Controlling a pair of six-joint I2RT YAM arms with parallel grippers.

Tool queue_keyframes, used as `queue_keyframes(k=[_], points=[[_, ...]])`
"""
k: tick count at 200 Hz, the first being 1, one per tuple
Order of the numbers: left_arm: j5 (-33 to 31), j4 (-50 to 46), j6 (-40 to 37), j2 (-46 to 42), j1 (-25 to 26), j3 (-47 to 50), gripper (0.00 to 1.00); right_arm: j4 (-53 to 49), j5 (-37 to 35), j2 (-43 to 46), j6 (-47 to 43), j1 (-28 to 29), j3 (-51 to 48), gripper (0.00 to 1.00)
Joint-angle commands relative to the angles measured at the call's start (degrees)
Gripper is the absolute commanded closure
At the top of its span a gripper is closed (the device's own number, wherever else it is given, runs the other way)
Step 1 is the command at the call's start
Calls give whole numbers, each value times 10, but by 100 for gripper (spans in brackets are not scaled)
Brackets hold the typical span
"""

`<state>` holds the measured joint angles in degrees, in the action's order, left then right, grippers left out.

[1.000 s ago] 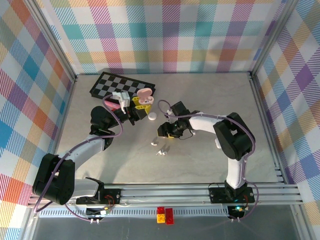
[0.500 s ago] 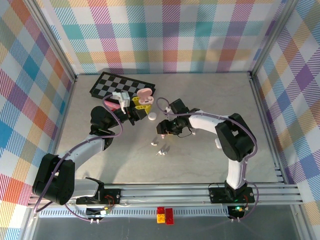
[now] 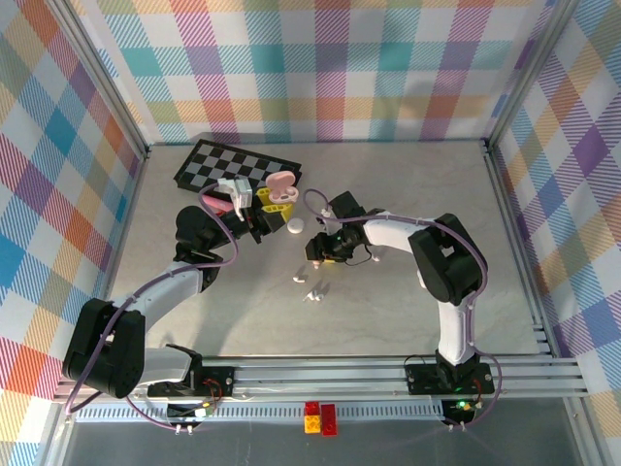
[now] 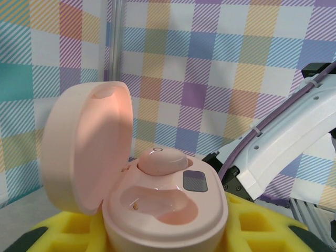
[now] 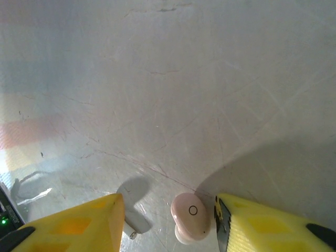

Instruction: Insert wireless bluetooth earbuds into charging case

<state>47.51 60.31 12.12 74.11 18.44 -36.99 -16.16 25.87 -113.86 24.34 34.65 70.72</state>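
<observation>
Right fingers (image 5: 262, 227) of mine stand apart, low over the grey surface (image 5: 173, 79), and they clamp nothing. Between the two yellow pads a pink earbud (image 5: 190, 219) lies on the surface, rounded back up, with a small ring mark on it. It sits just beside the pad on the right of my wrist view, perhaps touching it, and clear of the other pad. A small pale piece (image 5: 131, 231) pokes out by that other pad; I cannot tell what it is.

My left fingers (image 4: 252, 223) are closed on the pink charging case (image 4: 168, 215), gripping its base from both sides with their yellow pads. The case stands upright with its lid (image 4: 86, 149) swung open to the left in my wrist view. A second pink earbud (image 4: 160, 160) sits in the far socket, next to a small dark square on the base. The near socket (image 4: 155, 202) shows its smooth hollow floor.

From above, the case is held just in front of the chessboard (image 3: 238, 165) at the far left of the surface. My right fingers are near the middle, apart from the case, and a small round white thing (image 3: 294, 226) lies between the two. Loose white earbuds (image 3: 300, 280) lie a little nearer the arm bases, close to my right fingers.
</observation>
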Motion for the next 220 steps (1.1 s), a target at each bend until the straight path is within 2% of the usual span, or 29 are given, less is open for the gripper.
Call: queue_keyframes(k=[1, 72, 154, 200, 220], points=[[15, 23, -9, -9, -6, -1, 81, -9, 24, -11, -12, 6, -2, 52], [17, 22, -8, -12, -6, 0, 81, -9, 30, -28, -9, 8, 7, 60], [15, 16, -16, -13, -6, 1, 81, -13, 18, -43, -2, 9, 9, 76], [12, 1, -30, -16, -6, 1, 81, -14, -6, -12, -2, 9, -1, 78], [7, -35, -54, -22, -6, -3, 81, -12, -26, 18, 3, 9, -13, 79]])
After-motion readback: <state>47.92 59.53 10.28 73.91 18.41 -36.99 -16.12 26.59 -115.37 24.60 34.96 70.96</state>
